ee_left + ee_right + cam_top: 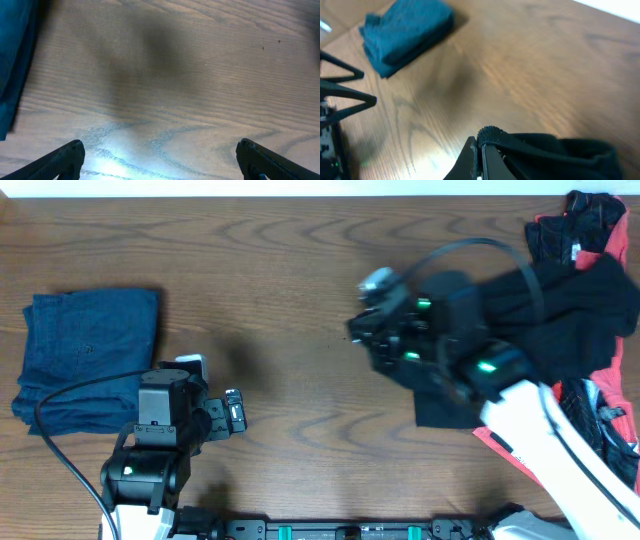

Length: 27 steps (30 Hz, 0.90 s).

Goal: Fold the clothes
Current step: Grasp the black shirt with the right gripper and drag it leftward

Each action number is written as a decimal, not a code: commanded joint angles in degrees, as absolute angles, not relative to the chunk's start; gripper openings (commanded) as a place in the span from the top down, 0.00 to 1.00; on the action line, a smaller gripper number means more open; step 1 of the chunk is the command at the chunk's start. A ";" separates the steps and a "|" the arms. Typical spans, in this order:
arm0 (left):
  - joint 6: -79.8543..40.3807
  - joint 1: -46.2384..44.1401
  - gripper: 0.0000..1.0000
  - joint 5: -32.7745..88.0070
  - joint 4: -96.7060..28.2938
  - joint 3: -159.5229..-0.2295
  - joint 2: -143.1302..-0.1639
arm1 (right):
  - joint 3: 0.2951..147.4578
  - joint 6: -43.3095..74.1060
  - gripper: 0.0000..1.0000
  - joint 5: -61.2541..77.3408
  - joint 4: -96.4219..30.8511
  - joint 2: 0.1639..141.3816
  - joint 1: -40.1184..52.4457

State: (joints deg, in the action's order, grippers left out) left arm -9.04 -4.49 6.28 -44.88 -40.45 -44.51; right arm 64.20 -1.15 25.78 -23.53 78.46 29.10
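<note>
Overhead view shows a black cloth (570, 300) on the right of the counter (300, 240), soft and floppy and likely light, its edge pinched by the right hand (480, 147), best held at corners; left hand (160, 157) is spread.

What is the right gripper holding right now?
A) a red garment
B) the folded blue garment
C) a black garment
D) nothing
C: in the right wrist view the right gripper is shut on the edge of a black garment, while the folded blue garment lies far off to the left, untouched.
</note>
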 commanded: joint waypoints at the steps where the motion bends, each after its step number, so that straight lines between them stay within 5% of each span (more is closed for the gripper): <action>1: -9.28 -4.03 0.02 6.90 -44.95 -41.65 -44.49 | 65.04 -2.44 0.99 26.26 -20.18 84.90 32.14; 9: -9.28 -4.03 0.02 6.90 -44.53 -41.65 -44.49 | 65.17 0.19 0.97 14.76 -2.63 93.27 32.21; 11: -9.30 -4.03 0.02 6.92 -44.05 -41.65 -44.49 | 66.04 2.46 0.71 10.68 0.27 93.10 31.20; 14: -9.32 -4.03 0.02 7.11 -42.81 -41.65 -44.49 | 68.16 2.74 0.01 10.79 -0.14 93.10 29.06; 27: -23.99 -4.03 0.02 11.33 -30.83 -41.47 -45.98 | 69.12 12.40 0.01 -4.29 -34.04 80.82 18.46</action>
